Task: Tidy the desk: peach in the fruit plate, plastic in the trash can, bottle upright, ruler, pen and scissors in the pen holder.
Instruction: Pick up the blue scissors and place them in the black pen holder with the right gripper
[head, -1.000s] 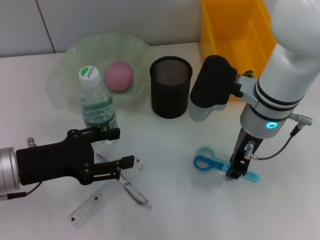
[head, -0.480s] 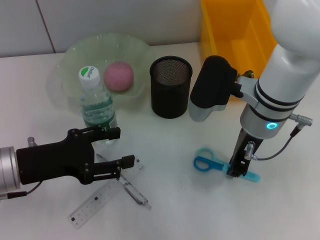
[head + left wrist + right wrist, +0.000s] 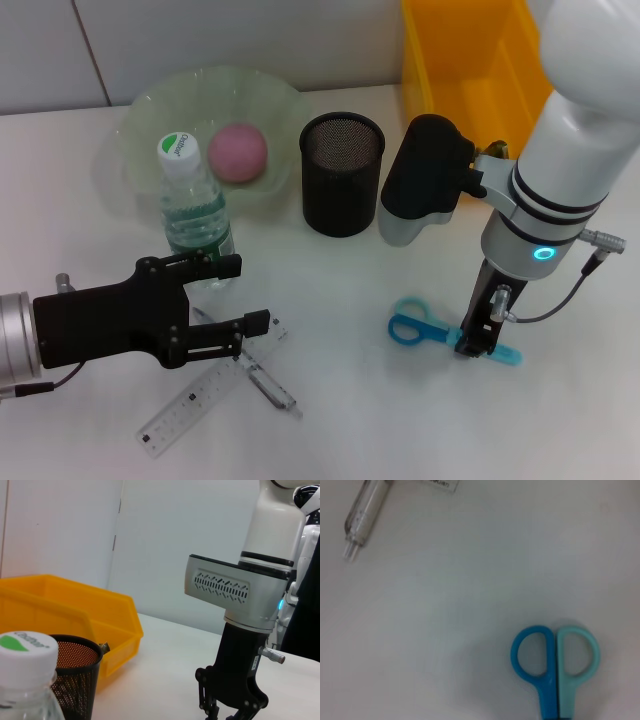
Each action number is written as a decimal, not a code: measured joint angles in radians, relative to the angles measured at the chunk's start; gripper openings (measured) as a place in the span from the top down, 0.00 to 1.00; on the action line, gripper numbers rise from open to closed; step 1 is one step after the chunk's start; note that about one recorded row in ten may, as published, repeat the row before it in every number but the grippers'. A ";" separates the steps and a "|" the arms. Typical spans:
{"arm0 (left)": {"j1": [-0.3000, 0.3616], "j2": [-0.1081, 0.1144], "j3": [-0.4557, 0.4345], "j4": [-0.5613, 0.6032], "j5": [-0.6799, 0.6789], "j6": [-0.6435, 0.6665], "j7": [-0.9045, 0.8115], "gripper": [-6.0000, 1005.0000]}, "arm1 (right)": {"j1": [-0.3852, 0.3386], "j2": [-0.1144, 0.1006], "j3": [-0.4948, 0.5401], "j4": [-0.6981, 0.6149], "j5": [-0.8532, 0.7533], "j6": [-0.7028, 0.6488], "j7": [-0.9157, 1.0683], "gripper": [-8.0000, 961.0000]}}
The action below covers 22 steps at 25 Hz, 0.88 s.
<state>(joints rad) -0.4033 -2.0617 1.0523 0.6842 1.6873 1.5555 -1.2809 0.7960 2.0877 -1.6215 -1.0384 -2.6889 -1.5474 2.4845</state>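
Observation:
The blue scissors (image 3: 420,326) lie flat on the table at the right, and their handles show at the lower right of the right wrist view (image 3: 554,666). My right gripper (image 3: 474,340) points straight down, shut on the scissors' blades. The left gripper (image 3: 238,296) hovers open at the left, just in front of the upright bottle (image 3: 195,212). Under and in front of it lie the clear ruler (image 3: 205,397) and the pen (image 3: 262,378). The pink peach (image 3: 238,152) rests in the green glass plate (image 3: 150,110). A black mesh pen holder (image 3: 342,172) stands mid-table. Plastic is in view.
A yellow bin (image 3: 470,60) stands at the back right, behind the right arm. The bottle sits right against the plate's front rim. The left wrist view shows the bottle cap (image 3: 26,650), the pen holder (image 3: 75,680) and the right gripper (image 3: 230,711) farther off.
The right gripper has closed further on the scissors' blades. The left arm and all other things have stayed where they were.

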 joint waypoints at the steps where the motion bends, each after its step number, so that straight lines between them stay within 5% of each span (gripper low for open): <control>1: 0.000 0.000 0.000 0.000 0.000 0.000 0.000 0.22 | -0.001 0.000 0.000 0.000 0.000 0.000 -0.002 0.77; 10: 0.003 0.000 0.000 0.000 0.000 0.002 0.000 0.22 | -0.026 -0.005 0.099 -0.100 0.070 -0.043 -0.016 0.77; 22: 0.006 0.003 0.000 0.000 0.000 0.005 0.000 0.22 | -0.209 -0.008 0.371 -0.386 0.293 -0.116 -0.154 0.77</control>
<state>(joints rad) -0.3971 -2.0590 1.0521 0.6842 1.6873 1.5600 -1.2809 0.5866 2.0802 -1.2508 -1.4240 -2.3961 -1.6634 2.3308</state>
